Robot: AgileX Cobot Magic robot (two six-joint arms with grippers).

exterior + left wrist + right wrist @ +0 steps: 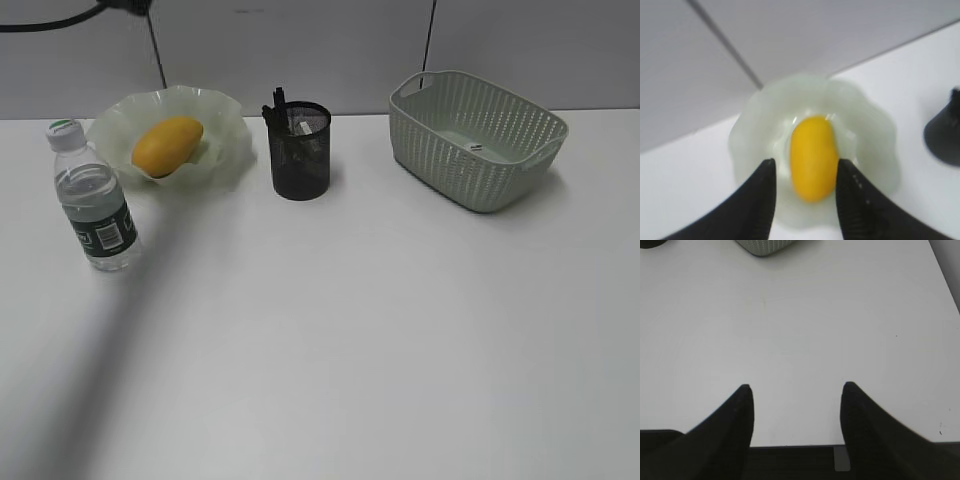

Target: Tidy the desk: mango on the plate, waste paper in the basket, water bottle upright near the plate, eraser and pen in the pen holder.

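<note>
The mango is seen lying on the plate; the left gripper is held spread above it; the right gripper is spread over the desk.

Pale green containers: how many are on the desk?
2. The plate sits at the back left with the mango on it; the basket sits at the back right.

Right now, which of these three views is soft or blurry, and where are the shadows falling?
Left wrist view: soft all over, the mango and plate lacking crisp edges. Exterior view: sharper, with a broad diffuse shadow running from the water bottle toward the lower left of the desk. Right wrist view: evenly lit desk, dark out-of-focus fingers of the right hand.
</note>
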